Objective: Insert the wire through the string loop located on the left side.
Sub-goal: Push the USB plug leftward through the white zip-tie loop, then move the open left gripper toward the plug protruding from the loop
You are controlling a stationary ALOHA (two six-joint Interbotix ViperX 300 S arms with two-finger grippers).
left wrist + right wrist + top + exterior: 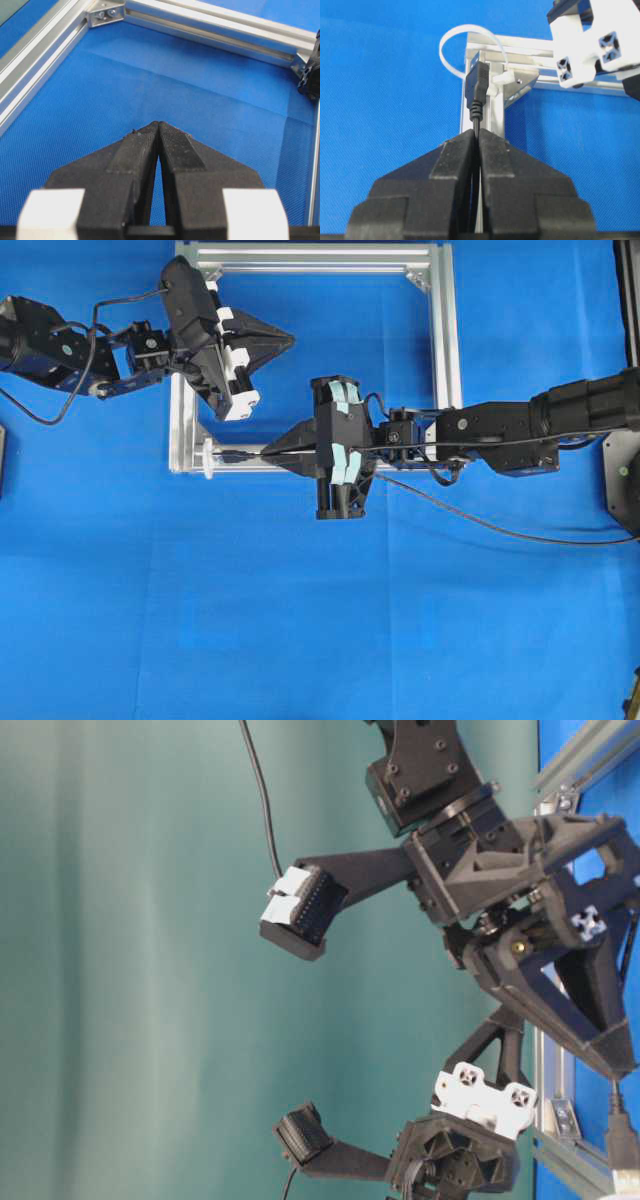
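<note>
While its two fingers pinch one wire [475, 112] just behind the plug, the right hand [476, 134] lies level, pointing at one white string loop [465, 47] just ahead of the plug on the frame's [445, 340] near left corner. Farther off, beyond that corner, the left hand [158, 126] hovers clenched on nothing, angled over the blue table [300, 640] inside the frame.

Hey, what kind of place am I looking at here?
Probably a robotics lab bench: two arms over a blue cloth, a teal backdrop, and a bare aluminium frame as a practice fixture.
</note>
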